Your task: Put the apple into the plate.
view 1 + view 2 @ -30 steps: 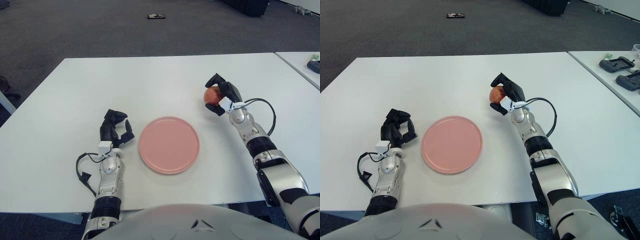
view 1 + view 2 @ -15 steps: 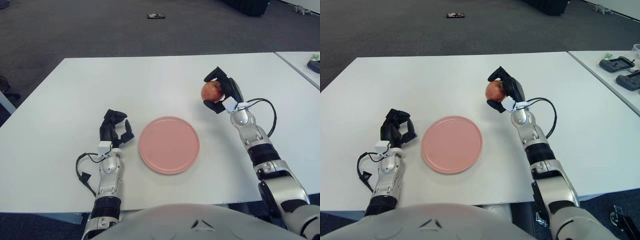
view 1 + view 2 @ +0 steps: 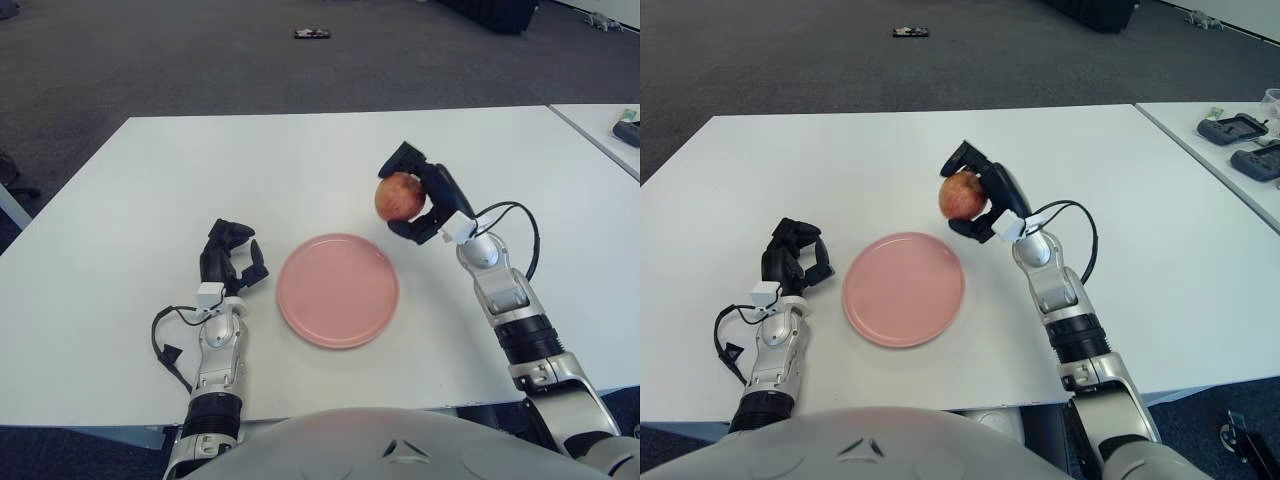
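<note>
Right hand (image 3: pixel 418 195) is clamped on the apple (image 3: pixel 398 196), fingers wrapped over top and underneath, palm facing toward the robot's left. Apple is red w/ a yellowish patch, held up off the white table (image 3: pixel 130 200), not touching anything but the hand. Pink plate (image 3: pixel 338 290) sits below and to the left of the hand, nearer the robot; apple shows just past the plate's far-right rim, not over its centre. Plate is bare, flat on the table.

Black cable (image 3: pixel 515 225) loops out from the wrist behind the hand, on its right side.

Left hand (image 3: pixel 230 256) shows well apart from the right one, on the other side of the plate, just beside its left rim. Fingers curled in, gripping nothing. Can't tell if it touches the table.

Far right of the right hand, a second table edge w/ dark devices (image 3: pixel 1242 145) on it. Way beyond the hand, on the grey carpet (image 3: pixel 150 60), a small dark object (image 3: pixel 312 33), too small to ID.
</note>
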Controlling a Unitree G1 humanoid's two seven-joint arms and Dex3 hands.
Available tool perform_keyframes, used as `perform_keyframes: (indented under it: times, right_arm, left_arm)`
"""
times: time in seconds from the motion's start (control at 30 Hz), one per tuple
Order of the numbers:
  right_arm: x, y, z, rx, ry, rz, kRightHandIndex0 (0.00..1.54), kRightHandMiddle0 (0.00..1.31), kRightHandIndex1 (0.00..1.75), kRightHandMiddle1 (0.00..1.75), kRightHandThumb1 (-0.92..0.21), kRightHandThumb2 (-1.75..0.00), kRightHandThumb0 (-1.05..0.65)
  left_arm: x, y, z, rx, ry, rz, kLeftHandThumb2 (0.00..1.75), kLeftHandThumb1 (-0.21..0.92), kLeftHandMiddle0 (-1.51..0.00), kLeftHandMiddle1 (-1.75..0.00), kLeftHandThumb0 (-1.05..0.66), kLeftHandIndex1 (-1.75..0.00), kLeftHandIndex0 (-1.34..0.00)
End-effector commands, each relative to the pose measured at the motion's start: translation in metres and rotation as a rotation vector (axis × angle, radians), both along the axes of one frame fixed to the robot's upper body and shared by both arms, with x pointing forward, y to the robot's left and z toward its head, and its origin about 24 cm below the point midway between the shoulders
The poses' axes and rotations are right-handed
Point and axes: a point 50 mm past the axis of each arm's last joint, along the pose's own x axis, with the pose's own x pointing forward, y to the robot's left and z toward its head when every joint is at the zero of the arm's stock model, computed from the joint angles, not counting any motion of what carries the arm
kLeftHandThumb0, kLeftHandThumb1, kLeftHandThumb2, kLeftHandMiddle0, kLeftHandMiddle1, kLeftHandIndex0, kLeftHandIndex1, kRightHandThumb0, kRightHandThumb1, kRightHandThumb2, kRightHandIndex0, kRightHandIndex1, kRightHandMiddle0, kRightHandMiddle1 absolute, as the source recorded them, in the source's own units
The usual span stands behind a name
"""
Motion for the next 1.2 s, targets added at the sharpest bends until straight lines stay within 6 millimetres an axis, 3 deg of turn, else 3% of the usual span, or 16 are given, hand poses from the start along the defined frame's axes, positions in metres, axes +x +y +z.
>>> perform_keyframes:
  times: [0.0, 1.17]
  right_arm:
    - [-0.002, 0.001, 0.005, 0.009, -0.007, 0.037, 0.98, 0.70, 1.60, 1.75, 0.11, -1.75, 0.00]
    - [-0.021, 0.037, -0.016, -0.185, 0.178, 0.374, 0.97, 0.70, 1.61, 1.75, 0.10, -1.75, 0.00]
  left_arm:
    - [-0.009, -0.001, -0.016, -0.010, 0.092, 0.001, 1.35, 0.30, -1.22, -1.75, -0.49, -1.75, -0.62]
    - [-0.010, -0.002, -0.017, -0.009, 0.107, 0.008, 1.41, 0.25, -1.25, -1.75, -0.51, -1.75, -0.67]
